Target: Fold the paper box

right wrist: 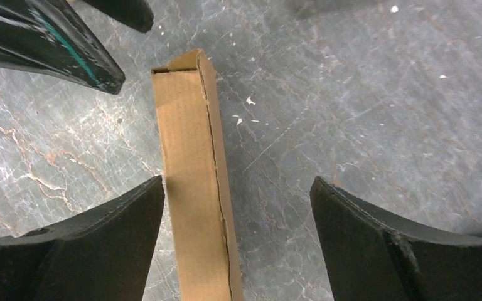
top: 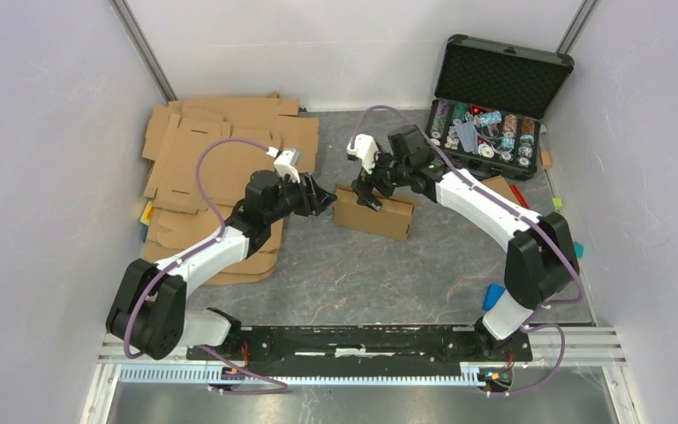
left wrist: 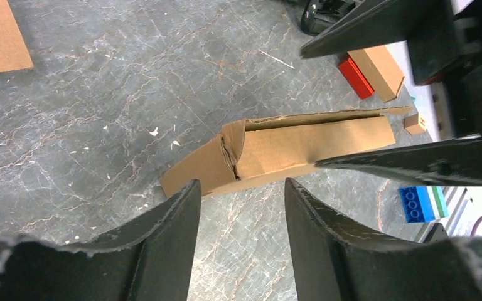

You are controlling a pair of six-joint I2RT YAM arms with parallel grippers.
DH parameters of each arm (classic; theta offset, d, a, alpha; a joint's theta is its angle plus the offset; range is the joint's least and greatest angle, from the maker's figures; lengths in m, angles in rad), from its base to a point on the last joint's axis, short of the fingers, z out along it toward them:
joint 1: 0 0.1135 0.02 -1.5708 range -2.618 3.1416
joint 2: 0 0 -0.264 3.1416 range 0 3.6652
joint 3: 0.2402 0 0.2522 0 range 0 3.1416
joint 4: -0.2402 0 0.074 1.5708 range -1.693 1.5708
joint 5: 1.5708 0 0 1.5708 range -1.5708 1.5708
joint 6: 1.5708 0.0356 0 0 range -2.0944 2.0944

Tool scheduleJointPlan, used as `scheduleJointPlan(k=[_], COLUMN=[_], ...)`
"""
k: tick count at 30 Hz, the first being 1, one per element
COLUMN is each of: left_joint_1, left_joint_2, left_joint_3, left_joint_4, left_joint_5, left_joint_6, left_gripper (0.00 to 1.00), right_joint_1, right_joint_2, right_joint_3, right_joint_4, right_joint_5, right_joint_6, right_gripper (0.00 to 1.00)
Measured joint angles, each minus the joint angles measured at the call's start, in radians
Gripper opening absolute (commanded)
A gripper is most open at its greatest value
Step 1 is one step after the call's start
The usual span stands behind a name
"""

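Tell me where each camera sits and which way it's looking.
Top: above and behind the arms, looking down on the table; both arms show whole, with the left hand and right hand at the box.
Left wrist: on the left arm, looking past its own fingers at the box's end.
Right wrist: on the right arm, looking down on the box, which stands between its own fingers.
Shared: all three see the box; each wrist view catches the other hand.
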Motion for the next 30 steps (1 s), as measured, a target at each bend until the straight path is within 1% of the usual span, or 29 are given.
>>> scheduleJointPlan(k=[5, 7, 10, 14, 17, 18, 19, 22, 23, 26, 30], left_joint_1=[0.0, 0.0, 0.0, -0.002, -0.004, -0.006, -0.008, -0.013, -0.014, -0.016, -0.018], left_joint_2=[0.0, 0.0, 0.0, 0.0, 0.0, 0.0, 0.0, 0.007, 0.011, 0.015, 0.015], left_joint_3=[0.0, 0.0, 0.0, 0.0, 0.0, 0.0, 0.0, 0.002, 0.002, 0.002, 0.002], left_joint_4=[0.0, 0.0, 0.0, 0.0, -0.001, -0.001, -0.001, -0.001, -0.001, -0.003, -0.004], left_joint_5=[0.005, 0.007, 0.007, 0.008, 0.007, 0.007, 0.007, 0.008, 0.008, 0.007, 0.007], left_joint_6=[0.002, 0.002, 0.003, 0.005, 0.008, 0.009, 0.011, 0.016, 0.019, 0.023, 0.027], left_gripper=[0.56, 0.54, 0.49, 0.48, 0.47, 0.46, 0.46, 0.45, 0.45, 0.43, 0.39], right_joint_1=[-0.008, -0.01, -0.011, -0.011, -0.012, -0.012, -0.012, -0.016, -0.019, -0.033, -0.046], right_joint_2=[-0.127, -0.206, -0.33, -0.487, -0.624, -0.661, -0.687, -0.723, -0.724, -0.725, -0.723], right_joint_3=[-0.02, -0.059, -0.146, -0.293, -0.437, -0.47, -0.496, -0.538, -0.545, -0.564, -0.583], right_joint_4=[0.018, 0.043, 0.094, 0.154, 0.189, 0.187, 0.186, 0.188, 0.188, 0.188, 0.185], right_joint_5=[0.017, 0.031, 0.077, 0.158, 0.219, 0.238, 0.262, 0.314, 0.33, 0.377, 0.398], right_joint_6=[0.065, 0.1, 0.168, 0.263, 0.311, 0.32, 0.326, 0.344, 0.35, 0.368, 0.378], right_gripper=[0.93, 0.92, 0.88, 0.84, 0.81, 0.8, 0.76, 0.69, 0.65, 0.58, 0.51])
